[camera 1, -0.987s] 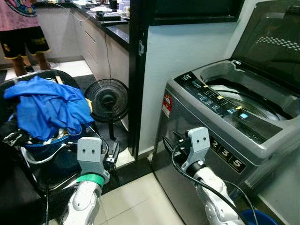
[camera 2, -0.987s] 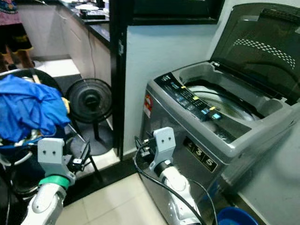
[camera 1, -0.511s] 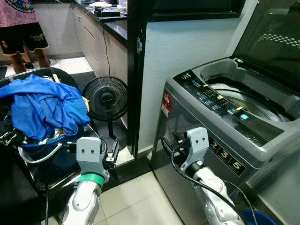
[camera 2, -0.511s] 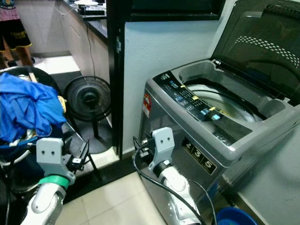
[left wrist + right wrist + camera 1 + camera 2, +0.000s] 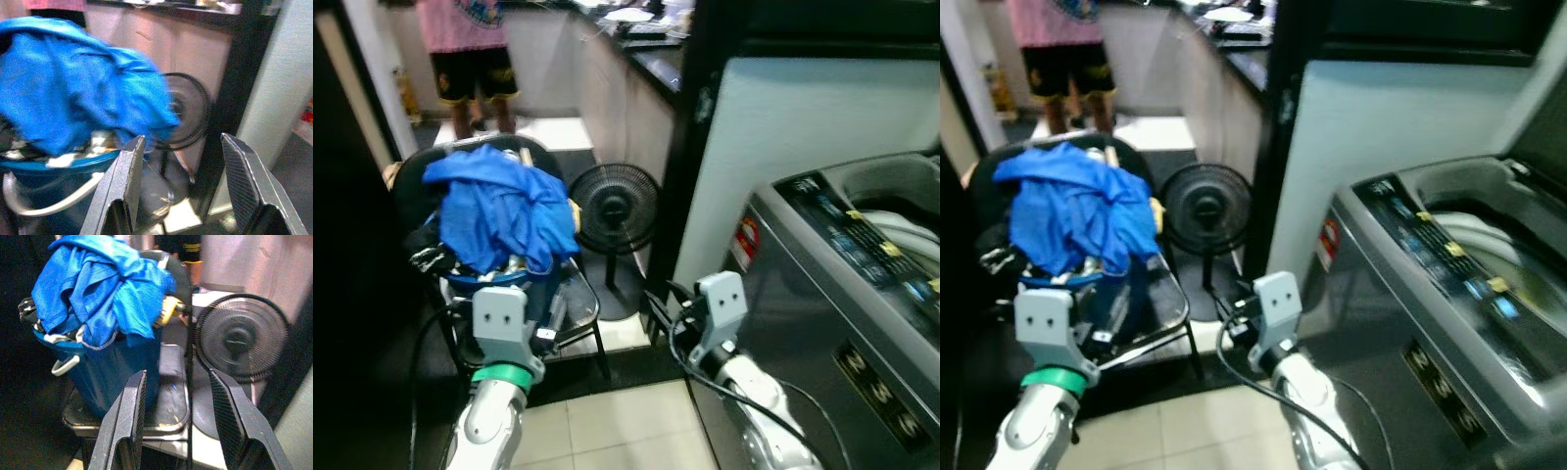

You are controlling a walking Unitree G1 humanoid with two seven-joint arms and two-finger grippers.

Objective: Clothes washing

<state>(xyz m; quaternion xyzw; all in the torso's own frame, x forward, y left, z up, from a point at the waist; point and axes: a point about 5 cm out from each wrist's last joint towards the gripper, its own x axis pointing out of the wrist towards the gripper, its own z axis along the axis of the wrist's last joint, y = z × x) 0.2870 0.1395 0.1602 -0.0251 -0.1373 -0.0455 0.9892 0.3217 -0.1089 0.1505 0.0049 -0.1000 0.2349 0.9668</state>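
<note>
A heap of blue clothes [image 5: 499,211] spills over a blue bucket [image 5: 122,372] that stands on a black chair [image 5: 585,311] ahead on my left. The grey top-loading washing machine [image 5: 822,294] is on my right with its lid up, and its drum [image 5: 1474,235] shows. My left gripper [image 5: 181,181] is open and empty, held low in front of the bucket and short of it. My right gripper [image 5: 178,426] is also open and empty. It points past the machine's front corner towards the chair and the bucket.
A black floor fan [image 5: 614,208] stands between the chair and the white wall [image 5: 773,147]. A person [image 5: 475,49] stands at the back by the kitchen counter [image 5: 651,39]. A dark post [image 5: 690,147] edges the wall. Pale floor tiles [image 5: 617,431] lie below my arms.
The camera has swung left: the chair with the clothes now sits nearer the middle and the washing machine has slid to the right edge. Both grippers stay open and empty.
</note>
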